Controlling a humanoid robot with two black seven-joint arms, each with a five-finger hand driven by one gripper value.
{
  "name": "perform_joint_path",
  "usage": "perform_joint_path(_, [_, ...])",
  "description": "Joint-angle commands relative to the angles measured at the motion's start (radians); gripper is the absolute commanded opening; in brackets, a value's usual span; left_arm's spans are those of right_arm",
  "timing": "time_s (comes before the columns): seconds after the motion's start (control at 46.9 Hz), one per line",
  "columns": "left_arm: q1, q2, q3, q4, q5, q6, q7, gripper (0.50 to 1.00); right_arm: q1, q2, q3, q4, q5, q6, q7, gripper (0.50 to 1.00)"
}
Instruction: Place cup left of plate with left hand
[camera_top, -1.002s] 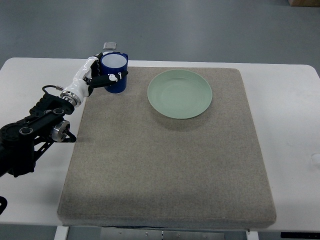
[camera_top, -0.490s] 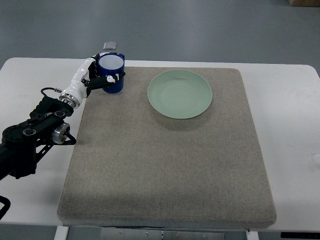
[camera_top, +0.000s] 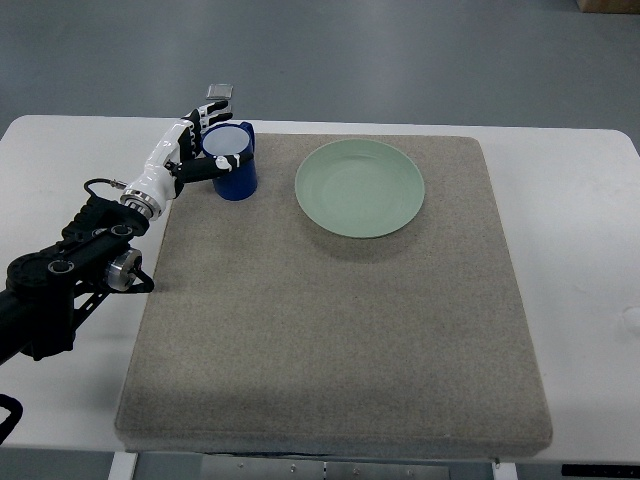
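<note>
1. The left hand (camera_top: 195, 150) reaches in from the left edge, its white fingers (camera_top: 215, 165) open around the blue cup (camera_top: 232, 168).
2. The cup stands upright on the grey mat (camera_top: 330, 330), at its far left corner, left of the green plate (camera_top: 360, 187) and apart from it.
3. No writing or label is readable on cup, plate or mat.
4. A small grey object (camera_top: 219, 92) lies past the white table's far edge, beyond the hand; nothing on it is legible.
</note>
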Motion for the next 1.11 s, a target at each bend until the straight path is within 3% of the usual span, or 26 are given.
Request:
perform_joint_path(0.0, [0.0,0.0,-0.005,-0.004,0.0,0.0,0.0,0.951,0.0,0.0,0.0,0.0,0.0,0.0,0.0,0.932])
perform_joint_path(0.362, [-0.006,0.006,-0.069,-0.018,-0.081,-0.003,0.0,0.966,0.0,0.0,0.0,0.0,0.0,0.0,0.0,0.932])
perform_joint_path(0.597, [-0.009,0.017,-0.203,-0.096,-0.146,-0.034,0.0,0.979,0.0,0.0,0.0,0.0,0.0,0.0,0.0,0.932])
perform_joint_path(0.853, [-0.073,0.017,-0.216,-0.098,-0.166,-0.025,0.001,0.994,0.0,0.0,0.0,0.0,0.0,0.0,0.0,0.932])
perform_joint_path(0.981, [-0.124,0.015,-0.226,-0.087,-0.235,-0.017,0.024,0.994,0.0,0.0,0.0,0.0,0.0,0.0,0.0,0.932])
perform_joint_path(1.087, [-0.149,0.008,-0.226,-0.075,-0.322,-0.012,0.086,0.994,0.0,0.0,0.0,-0.001,0.0,0.0,0.0,0.932])
